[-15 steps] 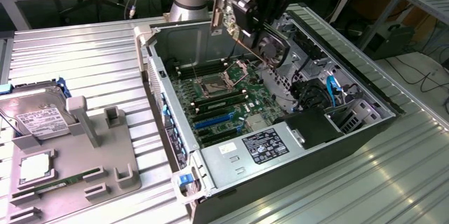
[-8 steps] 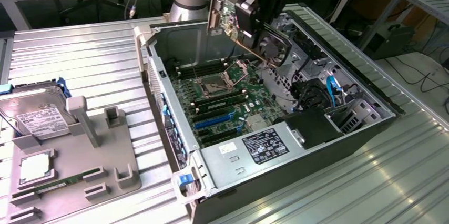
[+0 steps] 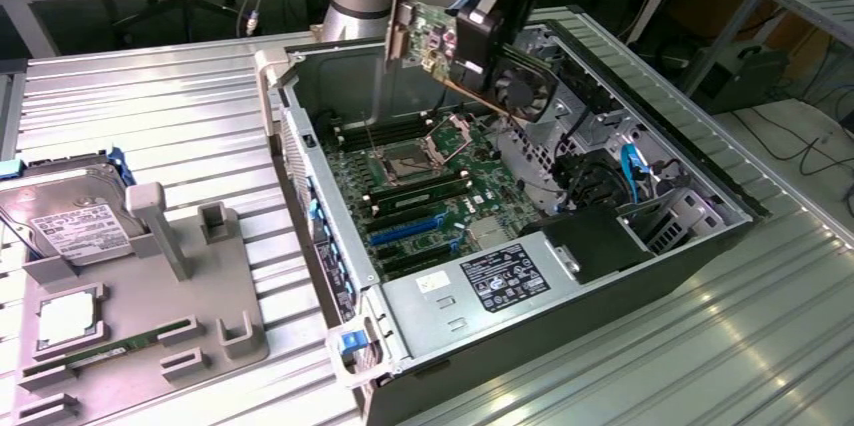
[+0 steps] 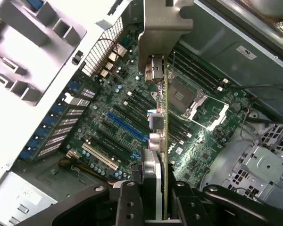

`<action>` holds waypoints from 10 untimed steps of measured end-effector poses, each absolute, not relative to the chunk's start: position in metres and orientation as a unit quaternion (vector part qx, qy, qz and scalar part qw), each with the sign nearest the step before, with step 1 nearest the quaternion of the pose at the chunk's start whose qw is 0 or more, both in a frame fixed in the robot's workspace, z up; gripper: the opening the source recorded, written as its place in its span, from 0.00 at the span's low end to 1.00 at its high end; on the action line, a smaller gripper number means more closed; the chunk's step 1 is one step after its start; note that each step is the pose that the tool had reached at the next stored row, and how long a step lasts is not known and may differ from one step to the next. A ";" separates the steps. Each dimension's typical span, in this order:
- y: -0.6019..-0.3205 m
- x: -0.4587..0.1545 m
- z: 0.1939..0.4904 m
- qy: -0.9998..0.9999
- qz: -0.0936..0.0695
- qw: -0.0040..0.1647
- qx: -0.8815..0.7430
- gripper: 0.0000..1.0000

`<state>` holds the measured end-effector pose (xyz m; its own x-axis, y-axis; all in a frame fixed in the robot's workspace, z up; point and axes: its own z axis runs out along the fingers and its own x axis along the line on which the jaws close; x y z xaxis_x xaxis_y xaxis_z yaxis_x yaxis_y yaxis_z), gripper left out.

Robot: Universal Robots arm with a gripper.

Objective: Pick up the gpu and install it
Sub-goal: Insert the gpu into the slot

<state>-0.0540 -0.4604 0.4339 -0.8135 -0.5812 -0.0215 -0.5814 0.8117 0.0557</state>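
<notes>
One ribbed metal table (image 3: 160,96) under it all

One open computer case (image 3: 694,181), lying on its side across the middle and right of the exterior view

One green board (image 3: 441,191) flat inside the case, with one long blue slot (image 4: 127,126)

One grey holder (image 3: 147,246) at the lower left of the exterior view, with one silver hard drive (image 3: 67,221) on it

One gpu (image 3: 430,41), up in the air at the upper middle of the exterior view, over the open case and not touching the board

Seen edge-on from the wrist, long side reaching straight out from the claw (image 4: 155,202), silver bracket (image 4: 162,23) at the far end

Looks slanted against the blue slot, so likely not lined up yet

One claw, partly closed, squeezing the gpu on both flat sides

One slim memory stick (image 3: 114,354) low in the holder
</notes>
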 end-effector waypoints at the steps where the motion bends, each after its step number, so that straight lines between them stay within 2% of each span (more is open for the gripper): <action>1: -0.460 -0.054 0.434 0.950 0.030 0.002 -0.309 0.28; 10: -0.460 -0.054 0.434 0.925 0.030 -0.001 -0.379 0.28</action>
